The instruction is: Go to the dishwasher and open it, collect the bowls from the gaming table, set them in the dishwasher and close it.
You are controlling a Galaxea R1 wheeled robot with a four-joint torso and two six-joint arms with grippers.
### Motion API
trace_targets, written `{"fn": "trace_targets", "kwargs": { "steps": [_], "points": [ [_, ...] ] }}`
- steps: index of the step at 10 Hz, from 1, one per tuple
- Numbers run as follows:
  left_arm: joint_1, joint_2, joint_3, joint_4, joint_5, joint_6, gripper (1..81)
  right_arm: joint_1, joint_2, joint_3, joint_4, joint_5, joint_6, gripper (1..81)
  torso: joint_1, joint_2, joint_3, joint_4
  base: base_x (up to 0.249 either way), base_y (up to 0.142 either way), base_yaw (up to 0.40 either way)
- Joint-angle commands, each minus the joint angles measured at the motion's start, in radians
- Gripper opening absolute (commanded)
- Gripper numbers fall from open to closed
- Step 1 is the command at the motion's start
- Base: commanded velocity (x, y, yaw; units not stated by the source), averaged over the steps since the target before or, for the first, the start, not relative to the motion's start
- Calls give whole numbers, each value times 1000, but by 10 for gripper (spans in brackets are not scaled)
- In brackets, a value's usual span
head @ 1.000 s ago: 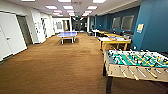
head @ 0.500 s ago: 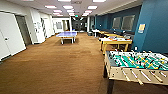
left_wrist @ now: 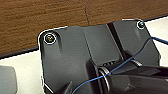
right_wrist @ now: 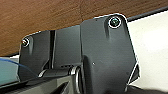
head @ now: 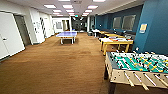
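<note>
There's the gaming table (head: 116, 42), white top and yellow edge, out at about two o'clock from the robot, standing along the blue wall (head: 152, 32) on yellow legs. Something lies on its top, some of it reddish, but it is too blurred to name. Beyond it, up the same wall toward one o'clock, more yellow-topped tables (head: 108, 32) run off into the distance.

Nearer, down at four o'clock, sits the foosball table (head: 137, 66), green field, rods and pale handles poking out toward us. It is close in front of the gaming table, with little floor showing between.

Across the room at eleven o'clock, a blue ping-pong table (head: 67, 34) stands mid-floor. At nine o'clock, the white wall has a white door (head: 8, 37) and a darker doorway just beside it. Brown wood-look floor (head: 57, 65) spreads through the middle, with ceiling light panels (head: 67, 6) overhead.

On the wrists, each camera looks over dark robot plating to that same brown floor, and a thin blue cable (left_wrist: 130, 60) loops across the left one. As for the left gripper and the right gripper, I cannot tell how far apart either is set, or whether it has anything in it.
</note>
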Motion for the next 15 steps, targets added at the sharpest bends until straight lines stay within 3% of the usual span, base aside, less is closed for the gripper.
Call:
{"fn": "trace_targets", "kwargs": {
  "steps": [1,15],
  "points": [
    [-45,1,-1,-3,40,3,811,46,3,-3,2,-48,1,811,0,0,0,0,152,0,0],
    [-45,2,-1,-3,42,5,811,41,6,5,1,-48,1,811,-3,0,0,0,154,4,0]
  ]
}}
